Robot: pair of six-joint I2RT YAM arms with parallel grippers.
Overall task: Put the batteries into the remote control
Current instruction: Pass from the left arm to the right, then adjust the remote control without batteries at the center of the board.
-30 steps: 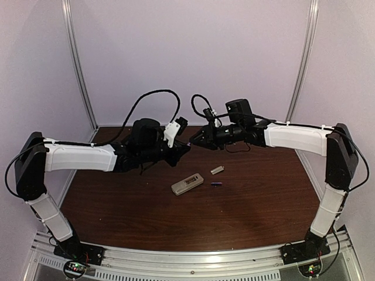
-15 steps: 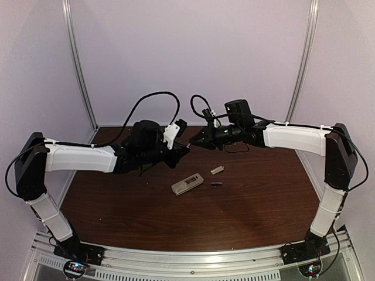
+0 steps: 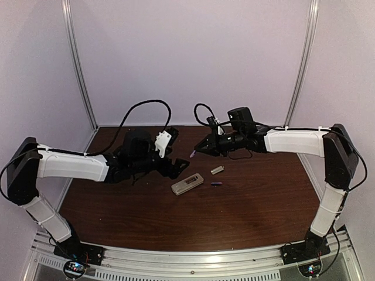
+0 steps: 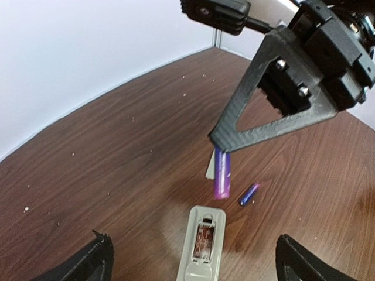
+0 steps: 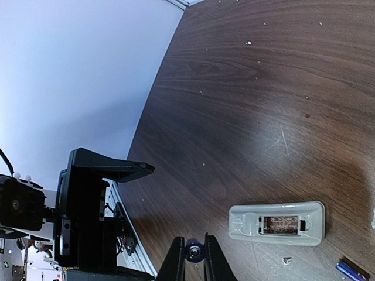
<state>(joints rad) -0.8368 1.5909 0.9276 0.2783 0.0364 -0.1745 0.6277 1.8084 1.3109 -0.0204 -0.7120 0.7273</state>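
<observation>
Brown table (image 3: pixel 252 205) bears the remote control (image 3: pixel 187 184); right pincer (image 3: pixel 199 149) pinches a battery (image 4: pixel 222 174), left pincer (image 3: pixel 180 168) gapes wide

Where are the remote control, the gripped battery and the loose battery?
remote control (image 4: pixel 203 243): left wrist view, on its open battery compartment.
gripped battery (image 4: pixel 222 175): left wrist view, on its purple body.
loose battery (image 4: pixel 249 194): left wrist view, on its middle.

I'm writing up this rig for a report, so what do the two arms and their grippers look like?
The left arm and right arm have black joints and white shells on the long links. Black cables loop above each wrist. The right gripper has black, triangular fingers with visible screws.
</observation>
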